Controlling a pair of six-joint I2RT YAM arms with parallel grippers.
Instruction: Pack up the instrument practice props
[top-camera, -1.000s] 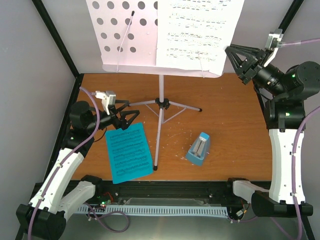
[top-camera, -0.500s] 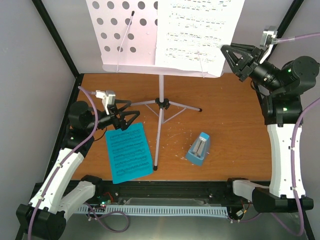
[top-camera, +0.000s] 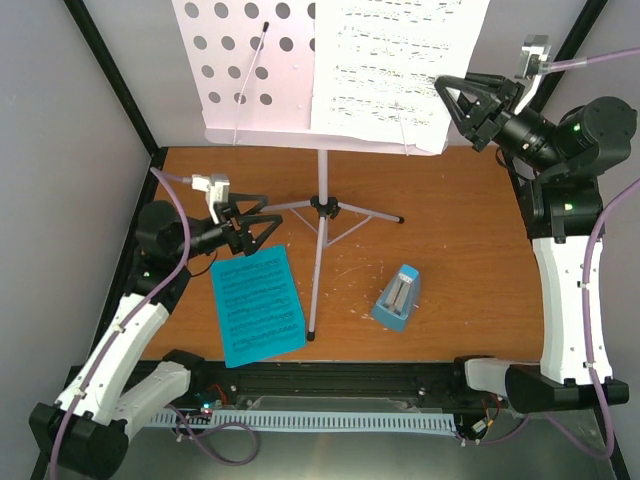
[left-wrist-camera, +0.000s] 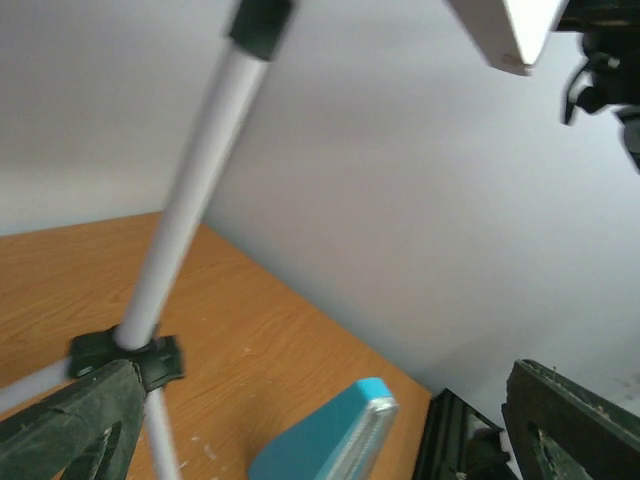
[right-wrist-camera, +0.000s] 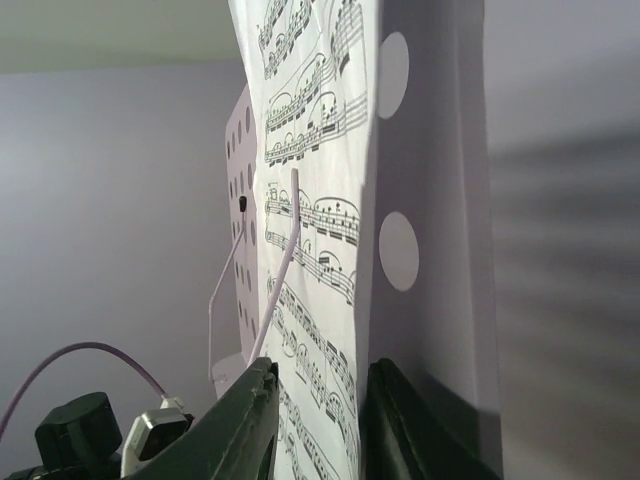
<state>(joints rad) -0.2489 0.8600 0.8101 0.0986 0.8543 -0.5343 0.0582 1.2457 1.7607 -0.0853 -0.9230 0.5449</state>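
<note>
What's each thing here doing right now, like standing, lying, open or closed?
Music stand: upright on its tripod.
White music sheet: propped on the stand's right half.
Blue music sheet: flat on the table.
Metronome: on the table, untouched.
Left end effector: open, holding nothing, by the tripod.
Right end effector: straddles the white sheet's edge; grip unclear.

Matt wood-grain table (top-camera: 470, 260), paper music sheets (top-camera: 390, 60), smooth metal tripod (top-camera: 318, 250).

The white perforated music stand (top-camera: 250, 70) was set upright on its tripod (top-camera: 318, 205), a white music sheet (top-camera: 395, 60) leaned on it. A blue music sheet (top-camera: 258, 305) was laid flat on the worktop (top-camera: 470, 250), the light-blue metronome (top-camera: 398, 298) placed nearby.
</note>
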